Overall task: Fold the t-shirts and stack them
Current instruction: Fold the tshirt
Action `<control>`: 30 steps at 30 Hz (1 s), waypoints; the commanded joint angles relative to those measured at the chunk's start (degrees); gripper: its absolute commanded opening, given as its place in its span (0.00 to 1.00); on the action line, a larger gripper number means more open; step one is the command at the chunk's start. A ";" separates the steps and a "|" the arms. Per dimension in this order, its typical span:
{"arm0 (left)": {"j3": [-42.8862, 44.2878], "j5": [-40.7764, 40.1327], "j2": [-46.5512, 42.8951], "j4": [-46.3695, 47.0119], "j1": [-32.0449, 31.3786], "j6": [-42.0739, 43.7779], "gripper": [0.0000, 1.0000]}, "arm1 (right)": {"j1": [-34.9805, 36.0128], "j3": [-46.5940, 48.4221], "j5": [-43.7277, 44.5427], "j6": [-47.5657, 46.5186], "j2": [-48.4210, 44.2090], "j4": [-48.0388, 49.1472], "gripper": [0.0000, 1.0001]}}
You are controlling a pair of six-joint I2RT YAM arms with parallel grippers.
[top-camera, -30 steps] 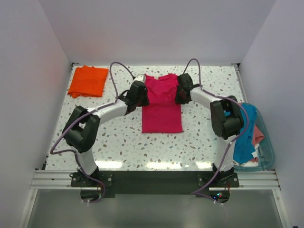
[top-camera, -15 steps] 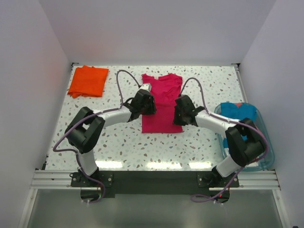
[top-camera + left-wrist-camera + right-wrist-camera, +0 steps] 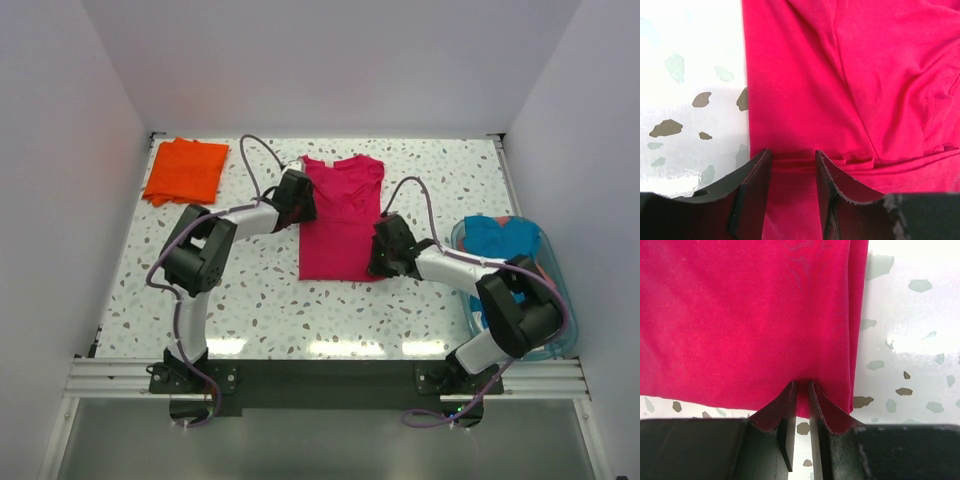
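- At the middle of the speckled surface [image 3: 250,295], the right tool [image 3: 802,389] was closed to a thin slit on the lower hem of the magenta-red t-shirt [image 3: 340,225], near its right corner.
- The left tool [image 3: 792,162] stood with fingers apart on the shirt's left side below the sleeve, a small ridge of cloth between the tips, unclamped.
- With only one corner pinched, lifting could likely drag the shirt askew or bunch it; the thin hem might slip free.
- The shirt lay flat as a narrow strip, soft knit, faintly creased, with stitched seams.
- An orange t-shirt [image 3: 186,170] sat folded square at the far left corner; a teal-blue t-shirt [image 3: 495,238] lay crumpled in the clear tub [image 3: 567,315] on the right.
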 commanded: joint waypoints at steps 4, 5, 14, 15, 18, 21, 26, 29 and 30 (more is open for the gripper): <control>-0.45 -0.65 -4.80 -1.09 1.96 2.87 0.55 | -0.13 -1.56 0.86 0.49 -4.83 -1.78 0.22; -0.97 -0.56 -7.43 -1.09 1.88 2.96 0.57 | -0.13 -1.21 1.04 0.41 -5.62 -2.39 0.26; -19.59 -2.67 -25.35 -2.15 -0.23 -2.74 0.69 | -1.62 -1.91 6.31 0.67 -15.91 -9.78 0.54; -24.22 -2.15 -26.77 -1.10 -0.84 -4.40 0.69 | -1.89 -2.17 6.23 0.58 -16.09 -10.13 0.54; -29.70 -2.05 -31.44 1.37 -4.00 -7.05 0.70 | -3.11 -3.14 4.21 0.14 -15.48 -9.17 0.55; -35.07 -0.13 -33.90 3.48 -6.73 -9.33 0.70 | -4.08 -4.19 1.67 0.06 -14.51 -6.72 0.55; -41.49 2.51 -36.54 7.78 -8.14 -12.06 0.70 | -5.05 -3.93 0.43 -0.21 -12.49 -5.21 0.55; -43.51 4.45 -36.63 10.42 -8.23 -13.30 0.69 | -5.05 -4.11 -0.63 0.23 -11.70 -3.90 0.54; -44.21 4.97 -36.28 11.47 -8.23 -13.99 0.69 | -5.05 -4.20 -1.06 0.49 -11.00 -3.28 0.54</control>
